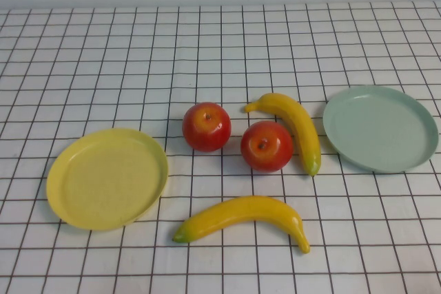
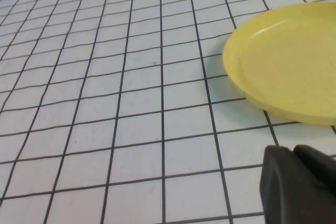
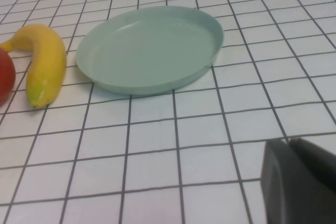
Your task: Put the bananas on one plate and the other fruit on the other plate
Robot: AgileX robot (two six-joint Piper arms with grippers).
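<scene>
Two red apples lie mid-table, one (image 1: 206,127) left of the other (image 1: 266,146). One banana (image 1: 295,127) lies right of the apples, near the pale green plate (image 1: 381,128); it also shows in the right wrist view (image 3: 44,64). The second banana (image 1: 242,217) lies nearer the front. The yellow plate (image 1: 107,177) sits at the left, bare. Neither arm shows in the high view. My left gripper (image 2: 294,153) is shut and empty, low over the cloth beside the yellow plate (image 2: 286,61). My right gripper (image 3: 289,142) is shut and empty, near the green plate (image 3: 149,48).
A white cloth with a black grid (image 1: 138,53) covers the table. A pale wall runs along the back edge. An edge of one apple (image 3: 4,80) shows beside the banana in the right wrist view.
</scene>
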